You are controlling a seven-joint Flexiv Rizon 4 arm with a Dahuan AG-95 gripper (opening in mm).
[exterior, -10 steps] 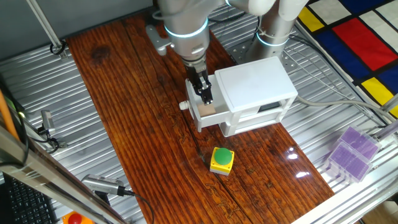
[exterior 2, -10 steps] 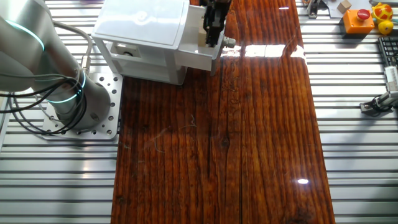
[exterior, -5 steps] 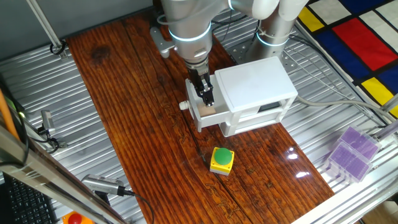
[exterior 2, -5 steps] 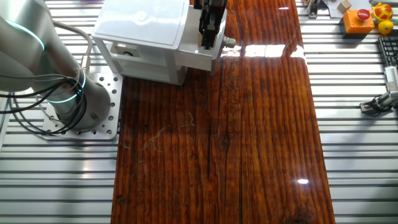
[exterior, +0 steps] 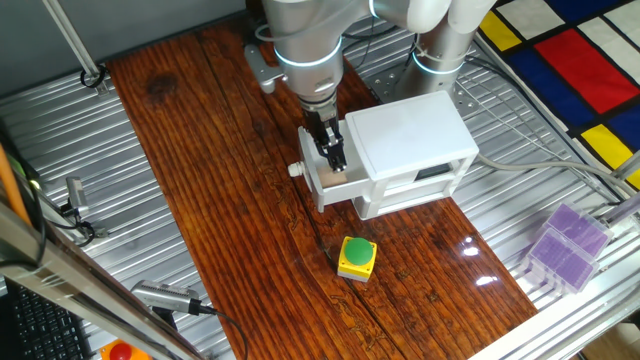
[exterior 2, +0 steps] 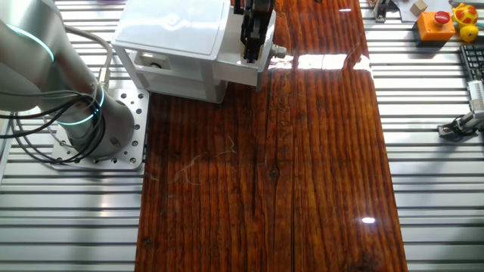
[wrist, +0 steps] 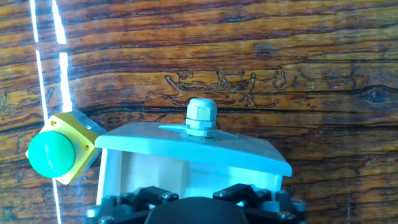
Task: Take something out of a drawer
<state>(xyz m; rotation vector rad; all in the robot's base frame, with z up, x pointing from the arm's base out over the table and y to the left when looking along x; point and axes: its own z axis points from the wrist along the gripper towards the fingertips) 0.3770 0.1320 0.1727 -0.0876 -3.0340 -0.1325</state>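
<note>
The gripper (exterior: 335, 158) dips into the open drawer (exterior: 322, 182) — I cannot tell if it holds anything — a crooked lift could bump the drawer wall.

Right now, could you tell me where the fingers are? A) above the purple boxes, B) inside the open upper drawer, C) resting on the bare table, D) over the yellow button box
B: the fingers reach down into the pulled-out upper drawer, far from the yellow button box.
</note>
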